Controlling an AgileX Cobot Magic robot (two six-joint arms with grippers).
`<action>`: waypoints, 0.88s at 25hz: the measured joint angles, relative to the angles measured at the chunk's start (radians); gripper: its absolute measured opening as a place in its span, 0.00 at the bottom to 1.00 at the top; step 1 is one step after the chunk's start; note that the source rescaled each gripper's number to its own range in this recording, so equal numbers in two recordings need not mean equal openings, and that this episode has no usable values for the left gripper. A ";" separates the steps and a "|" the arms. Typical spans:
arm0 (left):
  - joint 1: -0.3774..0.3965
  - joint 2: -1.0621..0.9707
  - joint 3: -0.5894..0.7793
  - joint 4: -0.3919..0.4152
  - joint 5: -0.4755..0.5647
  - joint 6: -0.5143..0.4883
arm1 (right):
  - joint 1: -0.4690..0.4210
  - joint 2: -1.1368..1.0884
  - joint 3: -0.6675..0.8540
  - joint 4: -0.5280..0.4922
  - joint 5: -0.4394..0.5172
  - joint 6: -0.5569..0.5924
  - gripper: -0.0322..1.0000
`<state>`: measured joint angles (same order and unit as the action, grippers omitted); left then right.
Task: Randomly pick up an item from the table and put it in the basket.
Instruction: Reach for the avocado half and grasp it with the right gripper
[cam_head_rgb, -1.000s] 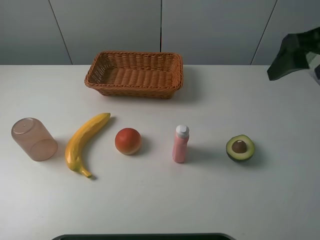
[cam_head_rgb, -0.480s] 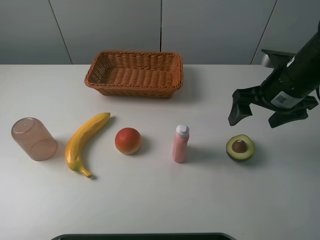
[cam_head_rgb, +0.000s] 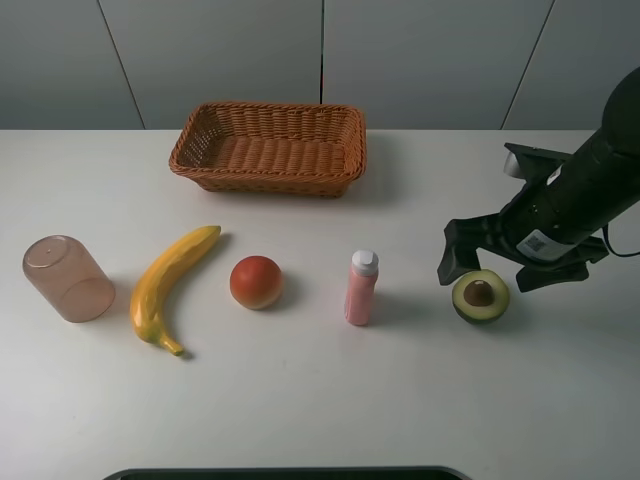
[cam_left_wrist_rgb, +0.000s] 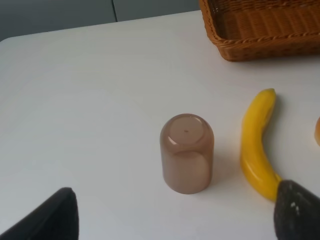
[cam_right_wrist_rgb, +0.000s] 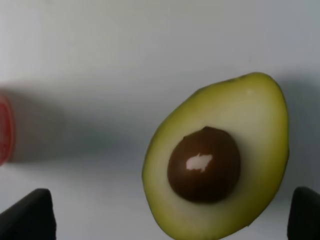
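Two jaws of the right gripper (cam_head_rgb: 492, 272) stand spread wide, one on each side of the avocado half (cam_head_rgb: 480, 296), gripping nothing. The fruit lies cut face up on the table (cam_head_rgb: 300, 400), at the right end of the row and well apart from the wicker basket (cam_head_rgb: 265, 180) at the rear. The wide spread probably serves to clear the skin before closing. Centre the pit between the tips in the right wrist view. Keep clear of the pink bottle (cam_head_rgb: 360, 290) nearby. The left gripper (cam_left_wrist_rgb: 170, 220) hangs parted and empty near the inverted cup (cam_left_wrist_rgb: 186, 155) and banana (cam_left_wrist_rgb: 257, 140), outside the working path.
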<state>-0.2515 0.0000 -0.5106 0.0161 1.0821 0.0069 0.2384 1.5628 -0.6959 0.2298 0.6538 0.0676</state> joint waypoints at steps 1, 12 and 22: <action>0.000 0.000 0.000 0.000 0.000 0.000 | 0.000 0.002 0.002 -0.002 -0.006 0.009 1.00; 0.000 0.000 0.000 0.000 0.000 0.000 | 0.000 0.171 0.002 0.020 -0.047 0.018 1.00; 0.000 0.000 0.000 0.000 0.000 0.000 | 0.000 0.213 0.002 0.024 -0.089 0.000 1.00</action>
<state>-0.2515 0.0000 -0.5106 0.0161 1.0821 0.0069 0.2384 1.7760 -0.6936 0.2533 0.5646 0.0672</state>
